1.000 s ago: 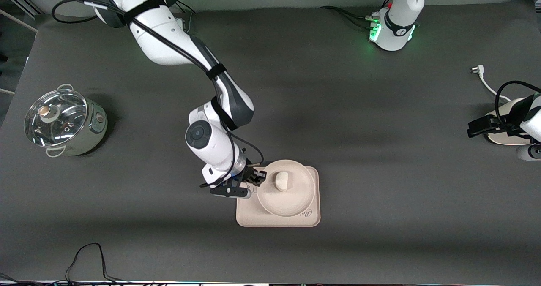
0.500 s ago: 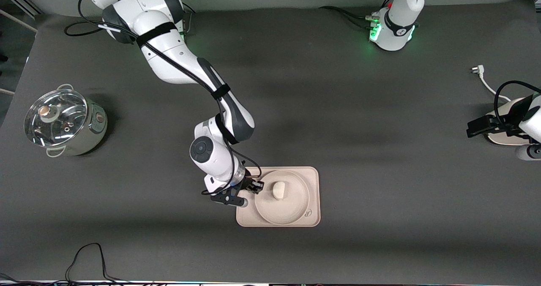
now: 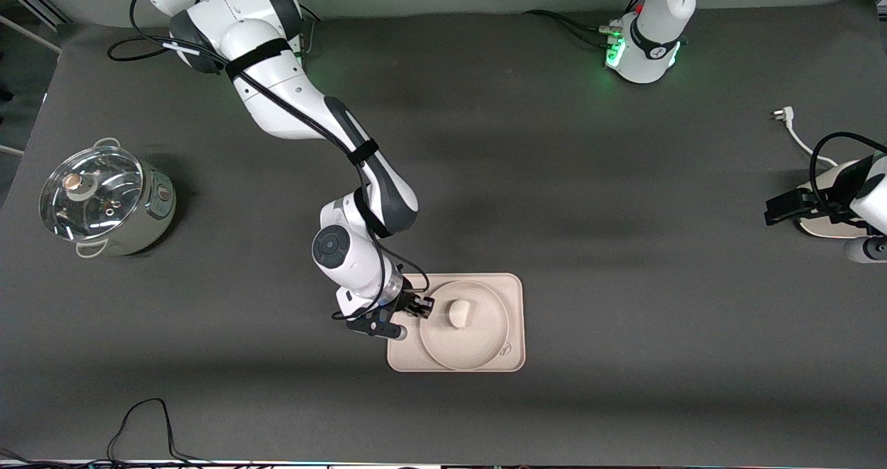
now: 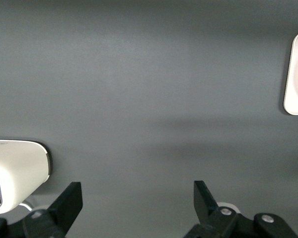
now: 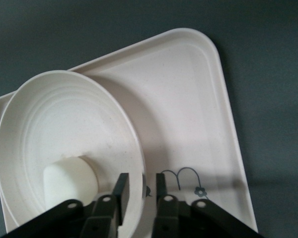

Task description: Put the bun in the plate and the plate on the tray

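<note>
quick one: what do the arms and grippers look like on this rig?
Both arms have glossy white shells. The right arm has dark grey joint bands and black cables strapped along it; the left arm's base glows green. The right gripper and left gripper have black fingers.

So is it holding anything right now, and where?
Nothing firmly, it seems. The right gripper has its jaws astride the rim of the plate, a gap either side; the plate rests on the tray. The left gripper waits, open and empty.
</note>
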### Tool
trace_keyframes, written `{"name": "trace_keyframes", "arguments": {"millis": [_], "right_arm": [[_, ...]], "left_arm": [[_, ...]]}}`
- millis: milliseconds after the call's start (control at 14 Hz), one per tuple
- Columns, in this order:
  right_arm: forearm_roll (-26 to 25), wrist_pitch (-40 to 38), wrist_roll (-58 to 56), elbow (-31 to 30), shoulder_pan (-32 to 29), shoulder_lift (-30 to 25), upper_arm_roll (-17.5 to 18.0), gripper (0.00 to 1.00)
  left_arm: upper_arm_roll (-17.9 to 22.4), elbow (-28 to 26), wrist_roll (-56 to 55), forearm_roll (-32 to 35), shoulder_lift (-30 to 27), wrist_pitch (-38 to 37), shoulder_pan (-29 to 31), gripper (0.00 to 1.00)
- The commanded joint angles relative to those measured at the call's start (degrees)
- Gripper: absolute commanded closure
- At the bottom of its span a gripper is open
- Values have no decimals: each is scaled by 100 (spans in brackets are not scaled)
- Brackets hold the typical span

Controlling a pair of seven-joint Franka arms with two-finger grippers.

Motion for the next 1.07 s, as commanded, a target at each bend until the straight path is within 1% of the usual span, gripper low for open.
{"name": "trace_keyframes", "arguments": {"millis": [0,71,143,357,500,571,714,857,929,1000], "right_arm": [[164,10,-159,137,-53,-8,20,0],[155,-52,-159,120,-62,-130,12,0],[138,-287,-150,41,-71,-297,3,0],[67,-1384,-141,-4,-255,-929,-32,0],[50,-2298,-176,-56,-299,-1465,-234,0],[-37,-2702,-185,-152,-491,-1807,-235,0],[-423,-3397,-316,-520,-834,-2571,-182,0],[-687,-3969,-999,-1117,-1255,-3502,-77,0],[-767,-4224,-1342,-1398,-1571,-3959,45,0],[-994,-4505,-1606,-1558,-1870,-4303,160,0]], "left_arm": [[41,-40,-1,73,-65,-9,-80,0],[41,-40,-1,73,-65,-9,-80,0],[41,-40,7,73,-65,-17,-80,0],[41,-40,-1,47,-65,-9,-80,0],[41,-31,7,38,-65,-17,-72,0],[41,-31,-1,47,-73,-18,-72,0],[41,-31,-10,47,-73,-26,-80,0],[41,-31,-19,38,-73,-26,-80,0],[41,-31,-19,38,-82,-26,-80,0],[41,-31,-36,38,-82,-35,-80,0]]}}
